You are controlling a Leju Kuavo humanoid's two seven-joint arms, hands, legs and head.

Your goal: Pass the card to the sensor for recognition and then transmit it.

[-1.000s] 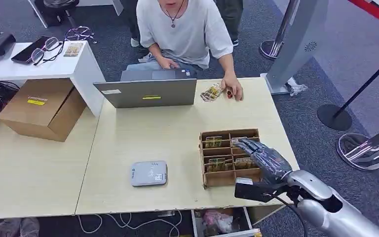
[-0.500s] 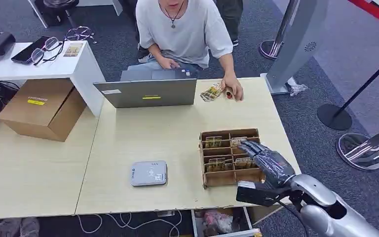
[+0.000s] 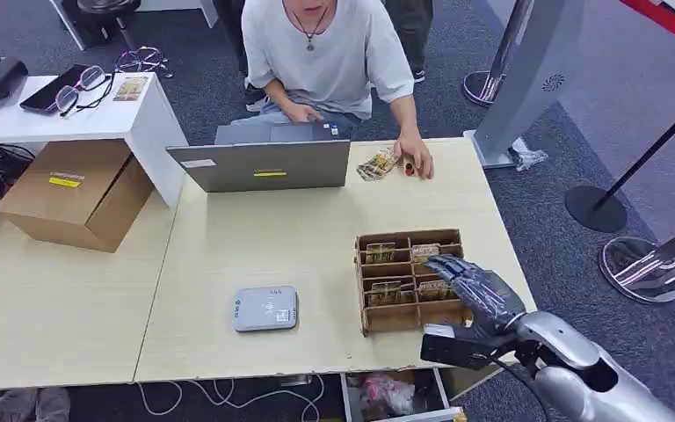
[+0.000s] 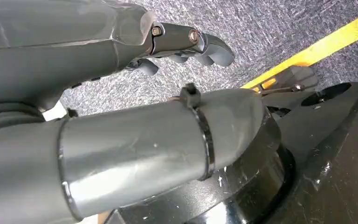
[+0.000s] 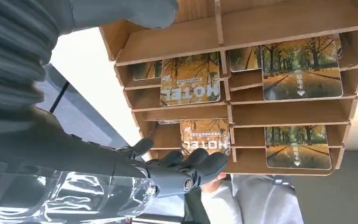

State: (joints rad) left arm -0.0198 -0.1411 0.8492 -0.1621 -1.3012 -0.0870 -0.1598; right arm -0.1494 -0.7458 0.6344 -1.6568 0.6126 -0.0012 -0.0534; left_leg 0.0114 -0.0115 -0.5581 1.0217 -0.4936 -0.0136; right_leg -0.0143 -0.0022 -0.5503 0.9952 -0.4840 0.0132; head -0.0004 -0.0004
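Right hand (image 3: 477, 288) hovers over the right column of the wooden card rack (image 3: 371, 318) on the tabletop (image 3: 272, 246), fingers (image 5: 200, 164) spread and holding nothing, their tips just beside the top edge of a HOTEL card (image 5: 206, 136) standing in its slot. Grey sensor (image 3: 264, 308) lies well apart from the fingers. Left hand (image 4: 121, 46) hangs over carpet, its fingers loosely curled around nothing.

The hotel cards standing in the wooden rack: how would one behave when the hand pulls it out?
The cards look thin, flat and glossy, so probably stiff, light and slippery. The wooden rack could shift if one drags.
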